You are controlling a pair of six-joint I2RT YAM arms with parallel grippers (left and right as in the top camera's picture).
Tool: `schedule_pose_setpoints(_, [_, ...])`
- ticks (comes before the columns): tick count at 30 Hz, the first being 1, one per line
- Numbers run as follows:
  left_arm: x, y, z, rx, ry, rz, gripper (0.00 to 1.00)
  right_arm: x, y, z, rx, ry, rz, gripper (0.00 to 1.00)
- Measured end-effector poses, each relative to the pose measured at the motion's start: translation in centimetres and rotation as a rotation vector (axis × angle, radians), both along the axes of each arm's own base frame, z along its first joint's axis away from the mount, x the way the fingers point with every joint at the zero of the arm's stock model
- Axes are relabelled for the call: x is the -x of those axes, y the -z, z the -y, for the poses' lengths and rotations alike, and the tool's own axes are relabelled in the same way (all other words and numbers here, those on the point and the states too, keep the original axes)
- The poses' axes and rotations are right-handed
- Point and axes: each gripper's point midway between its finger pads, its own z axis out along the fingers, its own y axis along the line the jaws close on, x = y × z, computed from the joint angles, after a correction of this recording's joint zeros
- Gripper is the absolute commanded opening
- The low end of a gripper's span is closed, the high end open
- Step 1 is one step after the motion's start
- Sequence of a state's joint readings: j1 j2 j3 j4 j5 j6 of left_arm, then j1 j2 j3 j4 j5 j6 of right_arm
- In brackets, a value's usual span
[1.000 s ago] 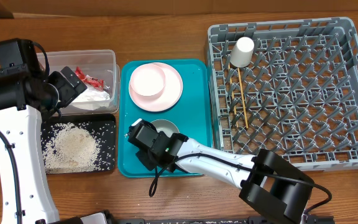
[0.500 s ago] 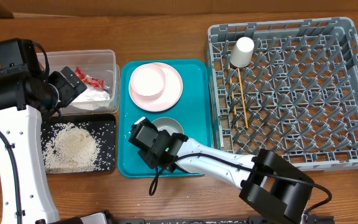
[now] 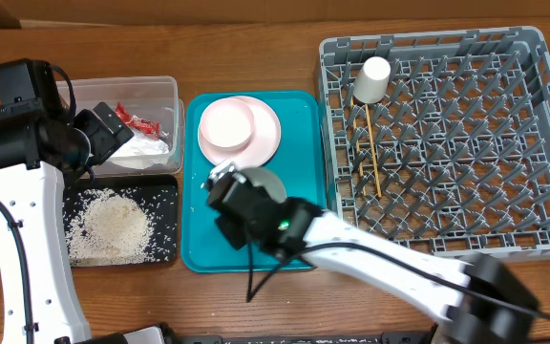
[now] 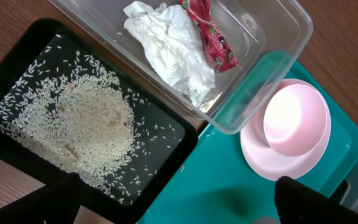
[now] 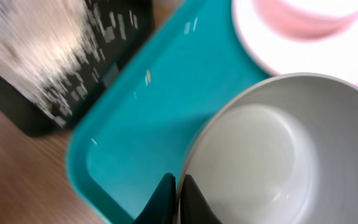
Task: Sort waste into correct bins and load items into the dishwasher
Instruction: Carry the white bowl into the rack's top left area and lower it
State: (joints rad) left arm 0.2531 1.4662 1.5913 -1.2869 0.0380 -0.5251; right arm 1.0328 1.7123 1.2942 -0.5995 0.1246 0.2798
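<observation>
My right gripper (image 5: 178,186) is shut on the left rim of the grey-green bowl (image 5: 272,149), one finger inside and one outside. From overhead the bowl (image 3: 261,182) hangs over the teal tray (image 3: 299,191) with the right gripper (image 3: 228,184) at its edge. My left gripper (image 4: 179,211) is open and holds nothing, above the black tray (image 4: 166,134) of rice (image 4: 86,124). The clear tub (image 3: 122,82) holds the napkin (image 4: 166,43) and the red wrapper (image 4: 213,37). A pink bowl (image 3: 227,124) sits on the pink plate (image 3: 265,139). The cup (image 3: 372,78) and chopsticks (image 3: 370,143) are in the dish rack (image 3: 428,43).
The right arm reaches from the front right across the teal tray's near edge. The left arm stands at the table's left side beside the tub. Bare wooden table lies behind the containers and in front of the rack.
The right gripper closed fully on the bowl's rim. The bowl and gripper then shifted toward the back of the teal tray, the arm blurred in motion. The left arm stayed still.
</observation>
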Motion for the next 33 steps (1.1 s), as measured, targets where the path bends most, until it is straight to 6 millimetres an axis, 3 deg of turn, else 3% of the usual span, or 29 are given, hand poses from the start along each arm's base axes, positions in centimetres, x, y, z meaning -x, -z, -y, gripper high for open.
schedule_pose_setpoints(4, [0.0, 0.0, 0.0, 0.0, 0.0, 0.0, 1.0, -2.4, -5.8, 2.6, -0.143, 0.066, 0.03, 0.04])
schedule_pose_setpoints(9, [0.0, 0.0, 0.0, 0.0, 0.0, 0.0, 1.0, -7.0, -11.9, 8.9, -0.361, 0.169, 0.007, 0.04])
schedule_pose_setpoints(13, [0.0, 0.0, 0.0, 0.0, 0.0, 0.0, 1.0, -10.7, -14.7, 14.1, -0.538, 0.214, -0.023, 0.04])
schedule_pose_setpoints(17, [0.0, 0.0, 0.0, 0.0, 0.0, 0.0, 1.0, -13.7, -16.4, 19.4, -0.715, 0.209, -0.055, 0.04])
schedule_pose_setpoints(19, [0.0, 0.0, 0.0, 0.0, 0.0, -0.001, 1.0, -14.8, -16.6, 21.3, -0.785, 0.183, -0.069, 0.04])
schedule_pose_setpoints(23, [0.0, 0.0, 0.0, 0.0, 0.0, -0.001, 1.0, -16.3, -15.6, 22.9, -0.895, 0.113, -0.134, 0.04])
schedule_pose_setpoints(33, [0.0, 0.0, 0.0, 0.0, 0.0, -0.001, 1.0, -19.1, -8.5, 22.9, -1.061, 0.041, -0.402, 0.04])
